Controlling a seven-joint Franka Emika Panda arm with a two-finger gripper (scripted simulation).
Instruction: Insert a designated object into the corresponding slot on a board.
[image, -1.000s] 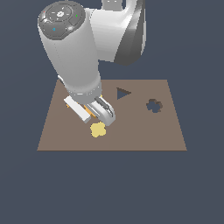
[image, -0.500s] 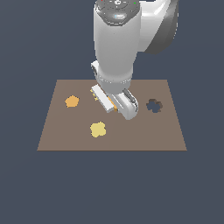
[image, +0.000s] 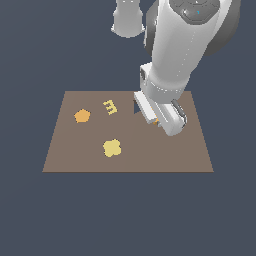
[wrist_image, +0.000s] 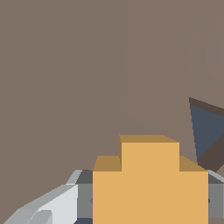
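The brown board (image: 128, 160) lies flat under the arm. In the wrist view the orange cross block (wrist_image: 148, 183) fills the lower part of the picture, clamped between grey fingers (wrist_image: 57, 205). My gripper (image: 159, 121) is shut on it and hangs low over the board's far right part, where only a sliver of orange (image: 156, 121) shows. The cross-shaped slot is hidden behind the arm in the exterior view and shows only as a sliver at the wrist view's bottom edge. The dark triangular cutout (wrist_image: 208, 127) lies just beside the held block; its edge (image: 136, 106) peeks out by the gripper.
An orange pentagon (image: 82, 116), a yellow E-shaped piece (image: 110, 106) and a pale-yellow clover piece (image: 112, 147) lie on the board's left half in the exterior view. The arm's thick white link (image: 175, 55) rises over the board's far right corner.
The arm has swung from the board's left part to the exterior view's right, carrying the orange cross past the triangular cutout. It now covers the cross-shaped slot that showed before.
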